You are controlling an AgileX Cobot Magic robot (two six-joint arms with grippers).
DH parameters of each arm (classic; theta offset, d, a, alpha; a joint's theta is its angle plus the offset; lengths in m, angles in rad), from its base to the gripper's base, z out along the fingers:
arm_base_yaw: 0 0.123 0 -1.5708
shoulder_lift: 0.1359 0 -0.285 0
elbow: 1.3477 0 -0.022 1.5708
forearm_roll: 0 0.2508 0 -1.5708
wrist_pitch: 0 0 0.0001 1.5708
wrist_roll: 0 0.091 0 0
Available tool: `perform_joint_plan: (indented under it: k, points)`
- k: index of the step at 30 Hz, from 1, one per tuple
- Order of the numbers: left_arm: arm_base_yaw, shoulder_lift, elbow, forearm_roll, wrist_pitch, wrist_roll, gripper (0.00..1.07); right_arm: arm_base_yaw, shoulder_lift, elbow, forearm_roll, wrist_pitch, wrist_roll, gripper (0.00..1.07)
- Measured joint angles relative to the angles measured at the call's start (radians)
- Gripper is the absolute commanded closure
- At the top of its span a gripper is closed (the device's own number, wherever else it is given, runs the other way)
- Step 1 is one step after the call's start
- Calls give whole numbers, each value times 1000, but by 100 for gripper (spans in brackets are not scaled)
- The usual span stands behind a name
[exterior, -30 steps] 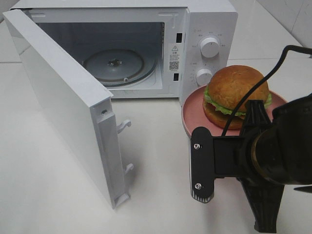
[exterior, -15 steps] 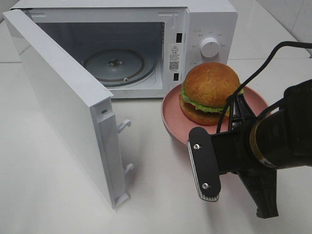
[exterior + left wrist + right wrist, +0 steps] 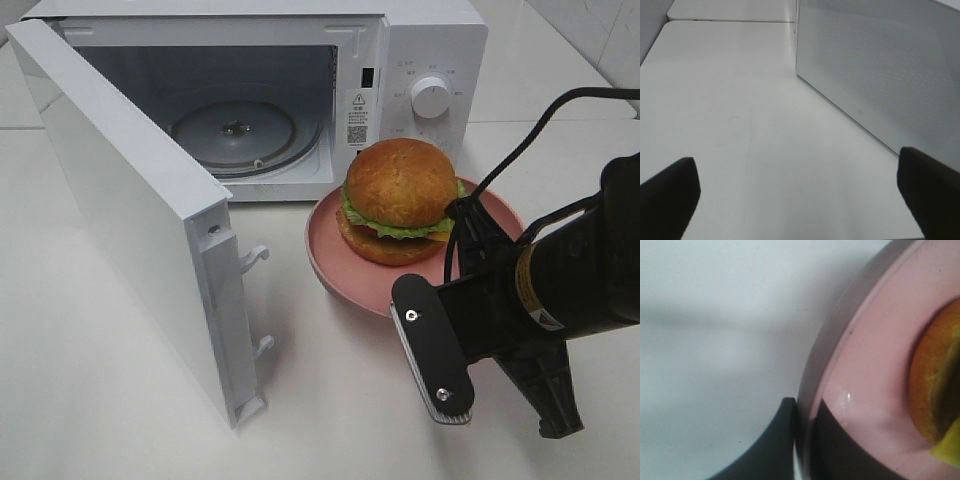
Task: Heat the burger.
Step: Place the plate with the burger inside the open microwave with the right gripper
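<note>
White and swung wide, the microwave door point(image 3: 130, 210) is standing open on the left, over the pale counter point(image 3: 100, 400). My left gripper point(image 3: 797, 192) is hanging above that counter beside the door's dotted panel, its jaws spread wide apart and holding nothing. Inside the microwave point(image 3: 430, 40), the glass turntable point(image 3: 235, 130) is lying bare. Further right, the burger point(image 3: 400, 195) is sitting on the pink plate point(image 3: 330, 265), just in front of the microwave's right front corner and below the upper knob point(image 3: 430, 97). I am pinching the plate's near rim with my right gripper point(image 3: 802, 440), one finger going under the rim and the other pressing on its inner face, the burger's bun showing just beyond.
</note>
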Motion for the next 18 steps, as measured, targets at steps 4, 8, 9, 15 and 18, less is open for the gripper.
perform_joint_plan:
  k: [4, 8, 9, 15, 18]
  points:
    - [0, 0, 0, 0, 0, 0, 7, -3, 0, -2, 38, -12, -81, 107]
    - [0, 0, 0, 0, 0, 0, 7, -3, 0, -2, 116, -31, -216, 107]
    - [0, 0, 0, 0, 0, 0, 7, -3, 0, -2, 136, -35, -249, 107]
    - [0, 0, 0, 0, 0, 0, 7, -13, 0, -2, 218, -65, -380, 107]
    - [0, 0, 0, 0, 0, 0, 7, -49, 0, -2, 283, -104, -470, 107]
